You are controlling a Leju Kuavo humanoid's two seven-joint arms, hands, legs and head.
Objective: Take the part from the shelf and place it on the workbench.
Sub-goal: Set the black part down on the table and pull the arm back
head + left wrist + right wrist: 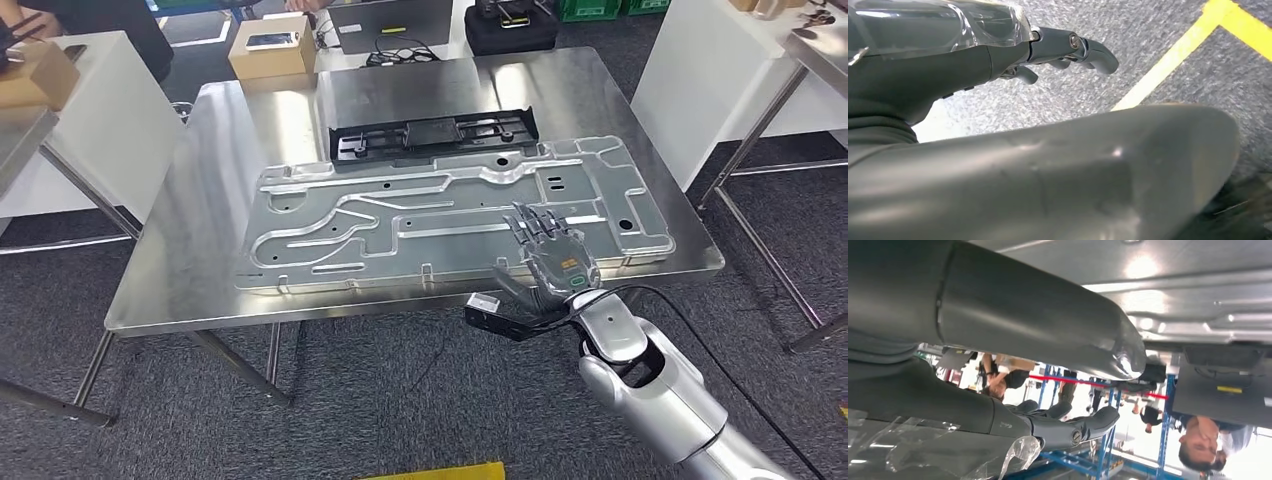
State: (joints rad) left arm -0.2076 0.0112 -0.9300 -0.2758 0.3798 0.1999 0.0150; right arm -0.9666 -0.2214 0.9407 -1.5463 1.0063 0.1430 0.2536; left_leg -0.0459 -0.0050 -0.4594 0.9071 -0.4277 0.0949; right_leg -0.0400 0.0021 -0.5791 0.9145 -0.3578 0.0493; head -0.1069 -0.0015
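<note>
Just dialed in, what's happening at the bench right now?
A large silver metal plate lies flat on the steel workbench, with a black tray behind it. The right hand is over the plate's near edge, fingers spread forward; whether it touches the plate is hard to tell. The left hand hangs by the floor, holding nothing.

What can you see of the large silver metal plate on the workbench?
The large silver metal plate looks like stamped, shiny metal with raised ribs, winding channels and small holes. It lies flat along the steel workbench, its long side near the front edge. A black plastic part lies just behind it. The right robot hand rests with fingers spread on its near right part.
</note>
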